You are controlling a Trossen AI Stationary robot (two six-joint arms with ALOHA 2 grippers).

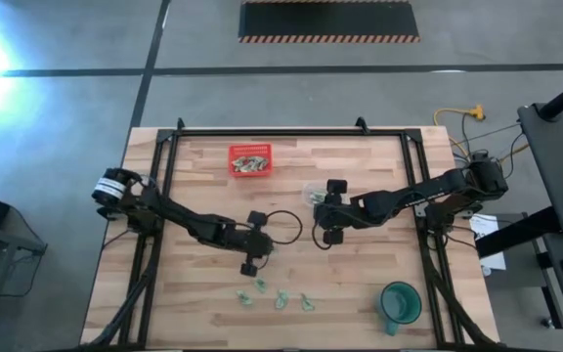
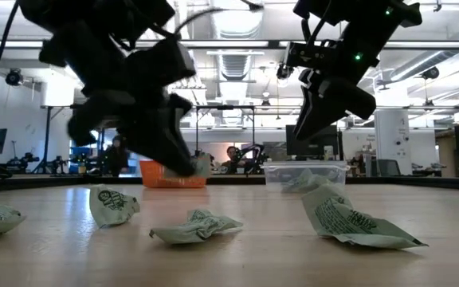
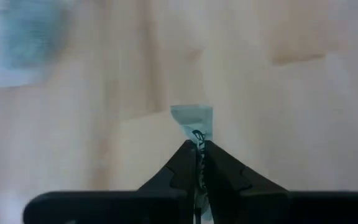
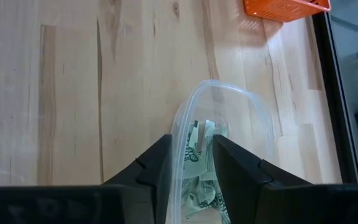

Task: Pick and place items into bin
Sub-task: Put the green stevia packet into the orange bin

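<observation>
1. Step in hand: pickup; the left hand (image 3: pixel 199 149) is off the worktop (image 1: pixel 203 171), moving over its middle, fingers pinched together on one pale green wrapped piece (image 3: pixel 194 121), which sticks out past the fingertips.
2. Right hand (image 4: pixel 191 155) sits mid-worktop over a clear plastic container (image 4: pixel 229 99); its fingers hover part open above the container; green wrappers lie in the tub under it.
3. Remaining loose items (image 1: pixel 280 297): a small scatter on the worktop's front edge, just beside the left hand; in the low view they lie flat and crumpled, apart from one another.
4. Red bin (image 1: pixel 250 160) is at the back of the worktop, centre-left, already with green pieces inside; well apart from the left hand.
5. Teal cup (image 1: pixel 399 303) at front right; not involved.
6. Next move, my read: lift the left hand further up without losing the thin wrapper; swing back over the red bin; release above its opening; the grip is on a wrapper edge only, so slip is the risk.
</observation>
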